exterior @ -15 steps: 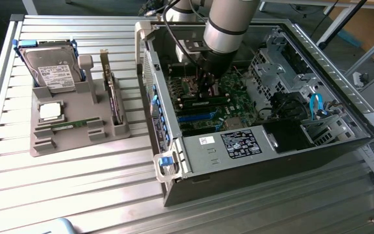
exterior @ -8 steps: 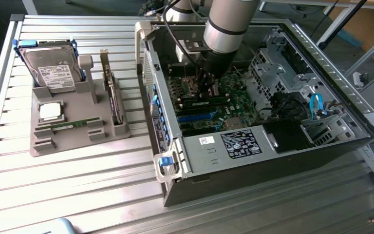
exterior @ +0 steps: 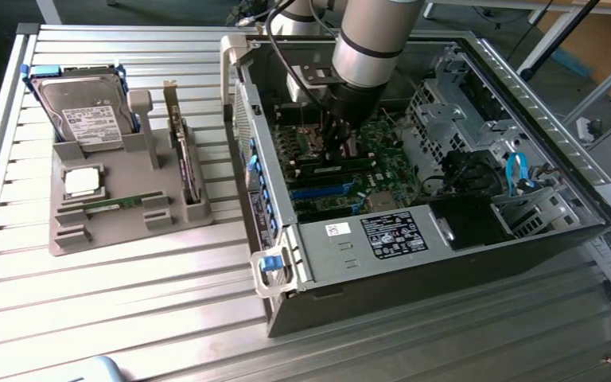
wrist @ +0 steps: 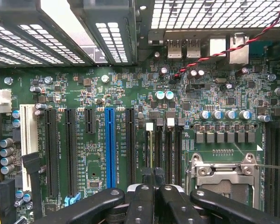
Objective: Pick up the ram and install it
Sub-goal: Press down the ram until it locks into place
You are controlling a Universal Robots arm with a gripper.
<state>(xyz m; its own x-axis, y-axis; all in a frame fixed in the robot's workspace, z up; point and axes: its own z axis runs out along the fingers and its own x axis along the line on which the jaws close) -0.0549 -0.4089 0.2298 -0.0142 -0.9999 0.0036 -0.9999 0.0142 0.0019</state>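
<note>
The black pincer (wrist: 151, 203) sits closed right down inside the open dark-grey computer case (exterior: 412, 239), low over the green motherboard (wrist: 130, 102); in the wrist view its fingers (wrist: 140, 205) meet above the narrow memory slots (wrist: 161, 149) beside the silver processor socket (wrist: 224, 172), and whether a stick is clamped between them I cannot tell; one thin green ram stick (exterior: 114, 204) lies flat in the grey plastic parts tray (exterior: 72, 239) on the slatted metal tabletop (exterior: 125, 302), well apart from the case; seating well, I judge, calls for keeping the board edge parallel to the slot, pressing straight down and evenly; tilting could jam it against the slot's end latches.
</note>
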